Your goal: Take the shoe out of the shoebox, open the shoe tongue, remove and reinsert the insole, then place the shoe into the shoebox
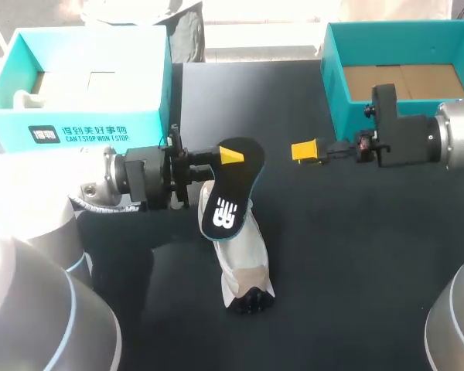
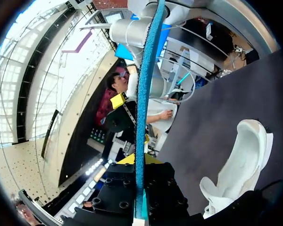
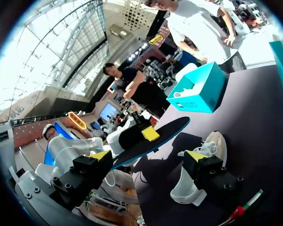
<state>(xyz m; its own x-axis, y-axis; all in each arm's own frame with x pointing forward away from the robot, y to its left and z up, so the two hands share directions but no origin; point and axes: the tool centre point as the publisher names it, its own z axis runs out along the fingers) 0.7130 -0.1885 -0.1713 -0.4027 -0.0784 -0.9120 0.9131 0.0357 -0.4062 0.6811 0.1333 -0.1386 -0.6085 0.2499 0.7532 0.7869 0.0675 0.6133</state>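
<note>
Inventory, table [image 1: 356, 270], dark top.

- Shoe [image 1: 246, 259]: pale, with a dark sole. It stands on the table near the middle, heel toward the robot, outside both boxes.
- Insole [image 1: 228, 201]: black top with a white mark and a teal edge. It is held in the air above the shoe and is roughly level.
- Left hand [image 1: 229, 158]: clenched on the far end of the insole. In the left wrist view the insole runs edge-on between its fingers.
- Right hand [image 1: 308, 151]: fingers spread, nothing held. It is level with the insole and just to its right, not touching it.
- Printed teal box [image 1: 77, 124]: at the table's far left corner.
- Plain teal box [image 1: 332, 100]: at the far right, with a brown cardboard floor.
</note>
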